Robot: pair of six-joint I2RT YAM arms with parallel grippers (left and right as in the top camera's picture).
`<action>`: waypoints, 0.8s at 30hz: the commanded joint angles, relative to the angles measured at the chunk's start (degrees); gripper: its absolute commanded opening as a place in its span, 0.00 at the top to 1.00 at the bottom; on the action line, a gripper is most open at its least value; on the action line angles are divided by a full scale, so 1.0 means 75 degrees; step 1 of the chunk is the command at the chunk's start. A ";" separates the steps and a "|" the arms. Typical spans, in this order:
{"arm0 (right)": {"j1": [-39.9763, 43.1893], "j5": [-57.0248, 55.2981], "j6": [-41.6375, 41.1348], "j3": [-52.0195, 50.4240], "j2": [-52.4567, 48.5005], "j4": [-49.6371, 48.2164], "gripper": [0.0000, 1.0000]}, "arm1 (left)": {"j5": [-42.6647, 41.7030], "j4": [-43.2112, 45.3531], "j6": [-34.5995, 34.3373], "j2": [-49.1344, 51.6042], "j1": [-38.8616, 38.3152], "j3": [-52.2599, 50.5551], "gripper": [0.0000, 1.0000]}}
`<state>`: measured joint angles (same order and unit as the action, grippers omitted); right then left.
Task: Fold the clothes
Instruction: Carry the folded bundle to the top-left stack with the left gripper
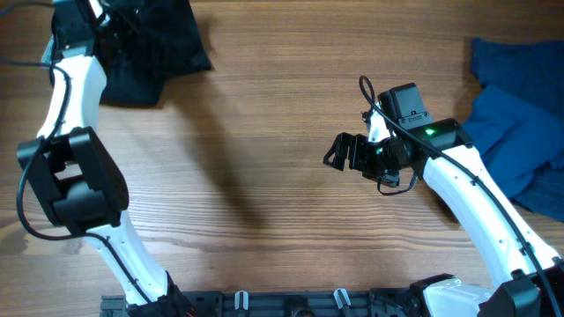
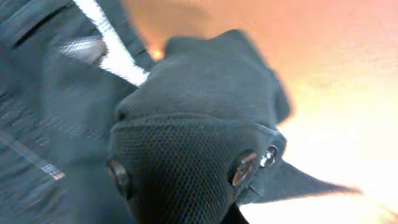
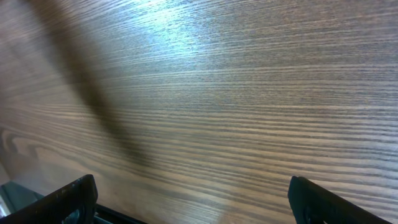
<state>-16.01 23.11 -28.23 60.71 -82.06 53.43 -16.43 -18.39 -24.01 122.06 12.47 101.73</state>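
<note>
A heap of black clothes [image 1: 154, 53] lies at the table's far left corner. My left gripper [image 1: 104, 25] is raised over that heap, holding up some of the cloth. In the left wrist view a bunch of black mesh fabric [image 2: 199, 149] fills the space at the jaws and covers the fingers, which are shut on it; a white stripe [image 2: 112, 46] runs across the cloth behind. Blue clothes [image 1: 520, 114] are piled at the right edge. My right gripper [image 1: 339, 151] hovers over bare wood near the middle, open, with nothing between its fingertips [image 3: 78, 196].
The wooden table [image 1: 264, 176] shows between the two piles. A black rail [image 1: 291, 304] runs along the near edge by the arm bases. The right arm's white link [image 1: 476, 202] passes close to the blue pile.
</note>
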 commanded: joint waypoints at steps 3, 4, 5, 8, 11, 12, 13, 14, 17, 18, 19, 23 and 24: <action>-0.0026 -0.0035 -0.0020 -0.0061 0.0026 0.0052 0.01 | -0.0236 -0.0571 0.0175 -0.0032 -0.0367 0.1638 0.96; -0.0026 -0.0052 -0.0003 -0.0061 0.0029 0.0058 0.01 | -0.0233 -0.0647 0.0178 -0.0032 -0.0405 0.1760 0.96; -0.0026 -0.0087 0.0029 -0.0061 0.0029 0.0082 0.01 | -0.0230 -0.0755 0.0175 -0.0032 -0.0452 0.1935 0.96; -0.0026 -0.0122 0.0172 -0.0061 0.0029 0.0166 0.01 | -0.0233 -0.0825 0.0146 -0.0032 -0.0484 0.2124 0.96; -0.0026 -0.0187 0.0175 -0.0061 0.0029 0.0201 0.01 | -0.0236 -0.0857 0.0143 -0.0032 -0.0458 0.2139 0.96; -0.0026 -0.0204 0.0172 -0.0061 0.0029 0.0201 0.01 | -0.0230 -0.0883 0.0149 -0.0032 -0.0440 0.2139 0.96; -0.0026 -0.0207 0.0169 -0.0061 0.0029 0.0201 0.01 | -0.0178 -0.0933 0.0149 -0.0032 -0.0425 0.2139 0.96; -0.0026 -0.0204 0.0169 -0.0061 0.0029 0.0201 0.01 | -0.0029 -0.0991 0.0152 -0.0032 -0.0411 0.2136 0.96; -0.0026 -0.0204 0.0169 -0.0061 0.0029 0.0207 0.01 | 0.0775 -0.1166 0.0201 -0.0029 -0.0312 0.2136 0.96; -0.0026 -0.0204 0.0172 -0.0061 0.0029 0.0213 0.01 | 0.0918 -0.1212 0.0318 -0.0029 -0.0251 0.2136 0.96; -0.0026 -0.0204 0.0169 -0.0061 0.0029 0.0216 0.01 | 0.0927 -0.1221 0.0411 -0.0023 -0.0189 0.2136 0.96; -0.0026 -0.0201 0.0166 -0.0061 0.0029 0.0230 0.01 | 0.0915 -0.1326 0.0487 0.0085 0.0268 0.2136 0.96; -0.0026 -0.0201 0.0157 -0.0061 0.0029 0.0227 0.01 | 0.0915 -0.1358 0.0490 0.0119 0.0353 0.2136 0.96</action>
<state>-16.01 22.65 -27.94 60.71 -82.06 54.92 -12.08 -28.77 -22.52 122.06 11.40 116.11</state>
